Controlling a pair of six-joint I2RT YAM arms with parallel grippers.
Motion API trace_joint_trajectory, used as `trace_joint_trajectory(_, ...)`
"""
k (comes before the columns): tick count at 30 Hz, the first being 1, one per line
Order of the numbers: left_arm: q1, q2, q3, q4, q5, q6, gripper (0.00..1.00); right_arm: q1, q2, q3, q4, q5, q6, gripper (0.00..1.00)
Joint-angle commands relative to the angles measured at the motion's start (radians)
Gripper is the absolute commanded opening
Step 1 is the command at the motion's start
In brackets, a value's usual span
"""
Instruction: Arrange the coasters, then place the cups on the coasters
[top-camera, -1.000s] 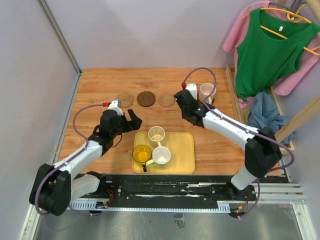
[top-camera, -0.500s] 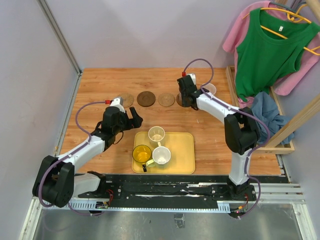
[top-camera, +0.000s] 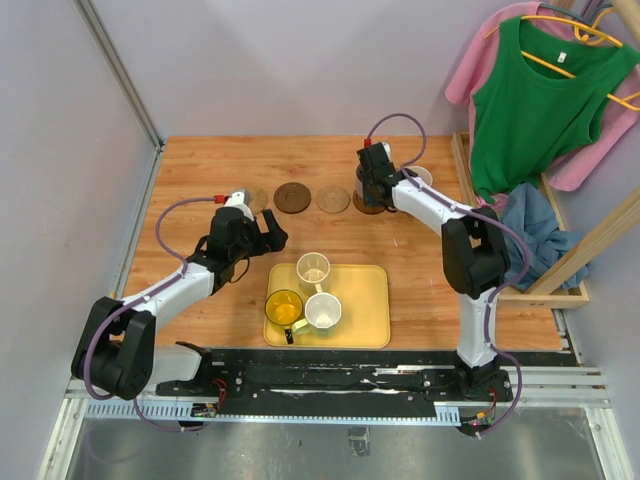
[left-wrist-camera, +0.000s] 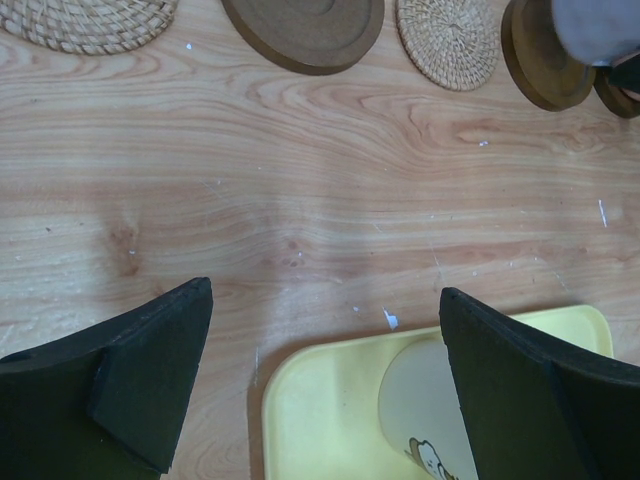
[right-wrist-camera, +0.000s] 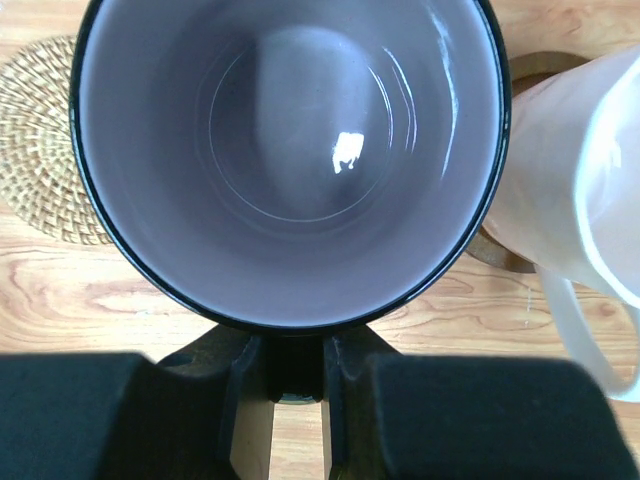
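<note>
I am pinching the grey-purple mug (right-wrist-camera: 290, 150) by its handle in my right claw (right-wrist-camera: 290, 372), aiming it level and centred over the dark brown coaster (left-wrist-camera: 540, 65), clear of the pink mug (right-wrist-camera: 570, 170).

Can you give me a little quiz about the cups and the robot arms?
1. How many mugs stand on the yellow tray?
2. True or false: the left gripper is holding a mug.
3. Which one does the right gripper grip by its handle? A: the see-through yellow one. B: the grey-purple mug. C: the pale pink one.
Key: 1. three. 2. false; its jaws stand open with nothing between them. 3. B.
</note>
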Motion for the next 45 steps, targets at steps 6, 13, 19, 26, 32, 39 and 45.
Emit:
trace_joint_trajectory(6, -0.007, 0.018, 0.034, 0.011, -0.005, 0.015, 1.0, -0.022, 0.04, 0.043, 0.01, 0.003, -0.002, 0.01)
trace_joint_trajectory(13, -0.008, 0.031, 0.038, 0.014, -0.005, 0.012, 1.0, -0.03, 0.054, 0.039, 0.01, -0.014, 0.005, 0.01)
trace_joint_trajectory(19, -0.008, 0.044, 0.042, 0.016, -0.003, 0.012, 1.0, -0.035, 0.069, 0.035, 0.007, -0.024, 0.022, 0.01)
trace_joint_trajectory(26, -0.007, 0.05, 0.043, 0.018, -0.003, 0.01, 1.0, -0.041, 0.086, 0.041, -0.006, -0.06, 0.035, 0.28)
trace_joint_trajectory(32, -0.007, 0.052, 0.036, 0.021, 0.0, 0.008, 1.0, -0.041, 0.076, 0.031, -0.022, -0.063, 0.054, 0.47)
trace_joint_trajectory(39, -0.008, 0.05, 0.032, 0.021, 0.002, 0.006, 1.0, -0.037, 0.038, -0.006, -0.033, -0.096, 0.06, 0.52)
trace_joint_trajectory(45, -0.008, 0.033, 0.028, 0.022, 0.006, 0.006, 1.0, -0.011, -0.031, -0.053, -0.033, -0.082, 0.062, 0.55)
